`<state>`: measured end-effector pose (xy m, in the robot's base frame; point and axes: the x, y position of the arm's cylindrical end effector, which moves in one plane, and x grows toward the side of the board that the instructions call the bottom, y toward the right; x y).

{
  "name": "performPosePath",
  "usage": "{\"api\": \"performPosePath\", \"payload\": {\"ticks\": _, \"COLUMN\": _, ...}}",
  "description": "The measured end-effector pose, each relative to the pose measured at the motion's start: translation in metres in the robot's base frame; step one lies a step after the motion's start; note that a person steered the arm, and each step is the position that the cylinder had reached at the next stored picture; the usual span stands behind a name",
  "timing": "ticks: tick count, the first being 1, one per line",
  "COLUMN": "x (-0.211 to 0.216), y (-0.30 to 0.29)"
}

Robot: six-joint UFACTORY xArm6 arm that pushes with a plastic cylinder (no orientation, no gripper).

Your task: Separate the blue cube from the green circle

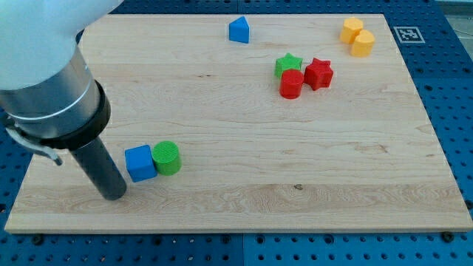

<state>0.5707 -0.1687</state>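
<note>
**Blue cube pressed against green circle near the table's lower left**

Blue cube [140, 162] sat low on the view's left side of the table [244, 185], its right face touching the green circle [167, 157], a short upright cylinder. My tip [114, 195] rested just beside the cube's left, slightly lower in the view, apparently not quite touching it. There were no jaws on this rod, so nothing could spread or pinch; contact would be by pushing only.

The cube looked small, light and rigid, likely to slide easily on the smooth wood and to turn if pushed off centre. A push square on a flat face, away from the circle, seemed the safest way to part them; pushing from the present side would probably drive both together.

Further out, well apart, a blue triangular block [239, 30] lay near the top, a green star [288, 64], red cylinder [291, 84] and red star [319, 73] clustered together, and two yellow blocks [357, 37] sat top right. No containers were present
</note>
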Motion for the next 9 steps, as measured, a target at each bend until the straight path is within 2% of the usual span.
{"api": "performPosePath", "payload": {"ticks": 1, "x": -0.058, "y": 0.005}}
{"api": "performPosePath", "payload": {"ticks": 2, "x": -0.082, "y": 0.005}}
{"api": "performPosePath", "payload": {"ticks": 4, "x": 0.016, "y": 0.006}}
{"api": "performPosePath", "payload": {"ticks": 5, "x": 0.021, "y": 0.031}}
{"api": "performPosePath", "payload": {"ticks": 6, "x": -0.024, "y": 0.045}}
{"api": "performPosePath", "payload": {"ticks": 8, "x": -0.113, "y": 0.013}}
{"api": "performPosePath", "payload": {"ticks": 9, "x": -0.118, "y": 0.01}}
